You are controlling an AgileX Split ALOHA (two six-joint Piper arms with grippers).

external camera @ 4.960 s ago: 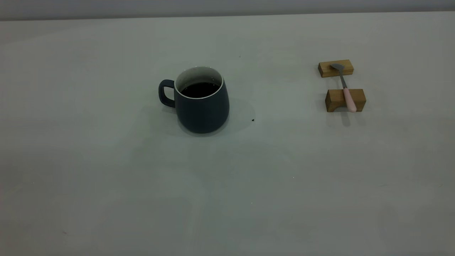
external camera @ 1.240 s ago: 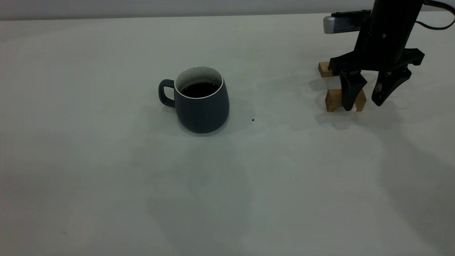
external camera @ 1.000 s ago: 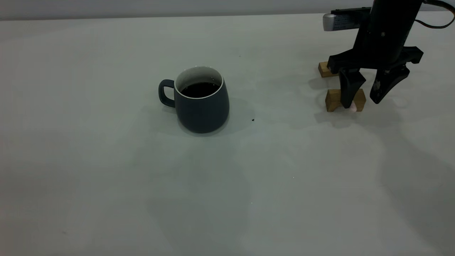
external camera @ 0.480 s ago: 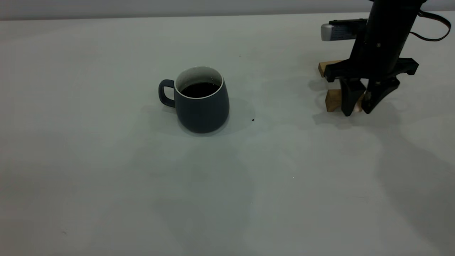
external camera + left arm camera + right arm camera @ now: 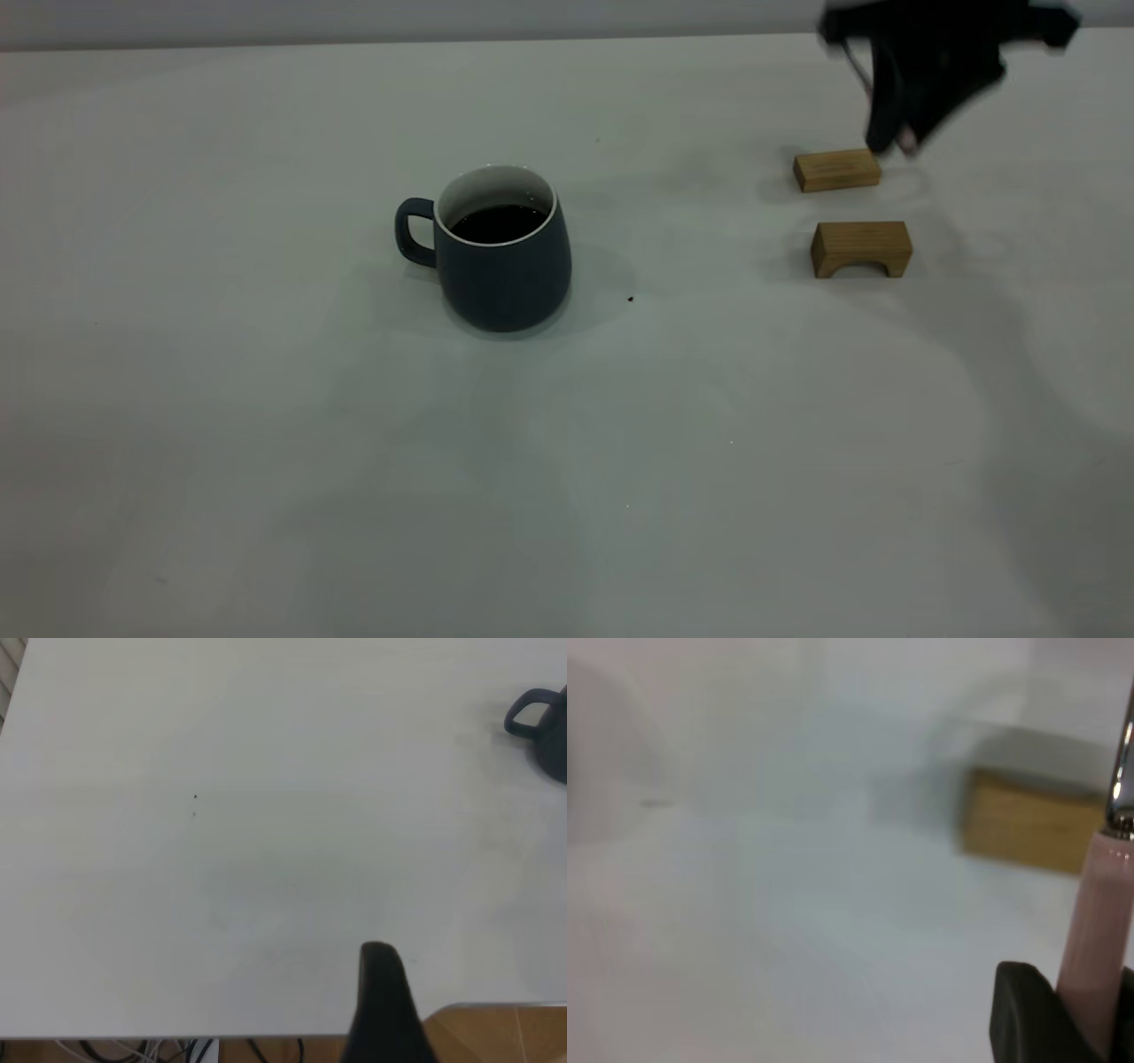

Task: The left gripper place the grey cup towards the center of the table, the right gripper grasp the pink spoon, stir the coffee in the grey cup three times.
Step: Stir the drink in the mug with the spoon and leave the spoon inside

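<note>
Right gripper (image 5: 897, 142): black, tapered fingers (image 5: 1028, 1014) (matte); left gripper (image 5: 383, 1010) black.

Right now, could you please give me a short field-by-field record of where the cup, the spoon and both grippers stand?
grey cup: upright on the table, near centre, handle toward the left arm's side
coffee: dark, inside the cup
pink spoon: lifted off the wooden blocks, held by its pink handle
right gripper: raised above the far block, shut on the spoon
left gripper: at the table edge, far from the cup, holding nothing visible
stirring: not yet begun
</note>
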